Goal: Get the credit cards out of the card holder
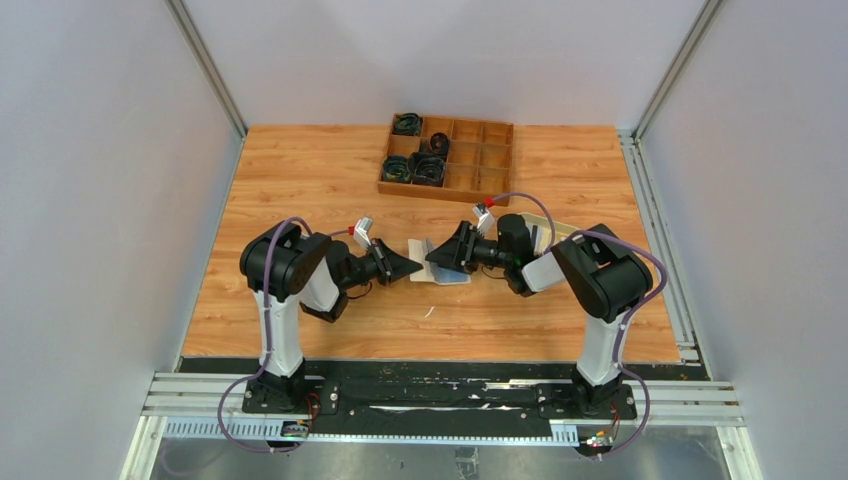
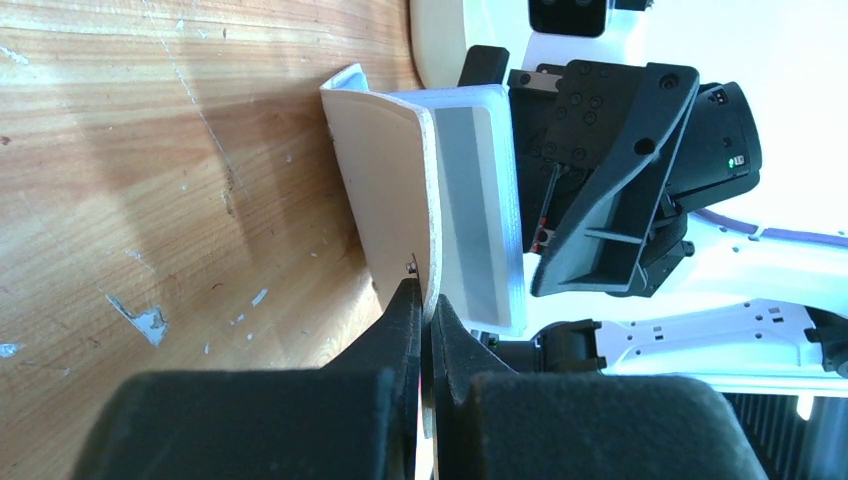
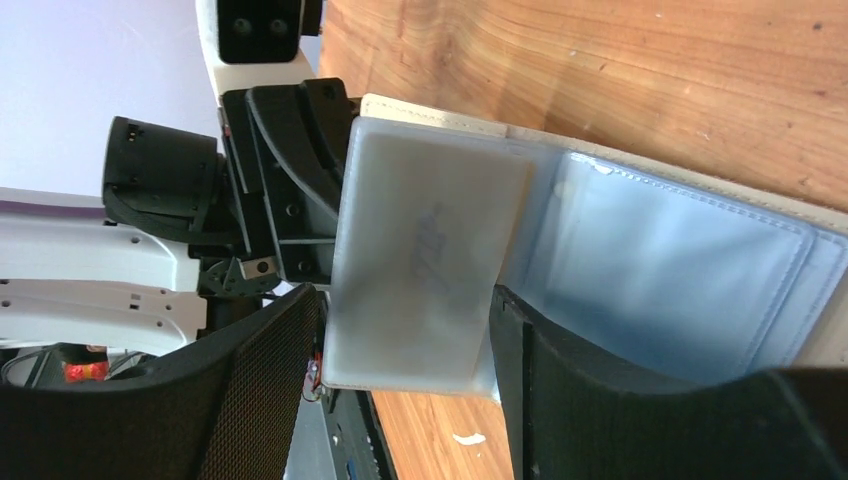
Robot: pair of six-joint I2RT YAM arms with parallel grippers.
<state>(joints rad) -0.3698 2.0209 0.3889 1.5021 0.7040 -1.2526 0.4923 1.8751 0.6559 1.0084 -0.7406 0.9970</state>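
Beige card holder (image 2: 385, 190) with pale blue sleeves (image 3: 680, 260) on an orange-brown wood-grain table (image 1: 300, 180).

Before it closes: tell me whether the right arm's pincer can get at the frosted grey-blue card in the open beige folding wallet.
Probably yes: the open right pincer straddles the frosted grey-blue card, nothing between, while the left pincer, shut on the cover of the beige folding wallet, steadies it.

From above, the left pincer (image 1: 415, 266) and right pincer (image 1: 433, 256) cover most of the card holder (image 1: 417, 248). The dark items (image 1: 428, 168) in the wooden box (image 1: 470, 192) are too small to identify. At the right wrist, the frosted leaf (image 3: 420, 250) bears a blurred mark; we cannot tell card from sleeve.
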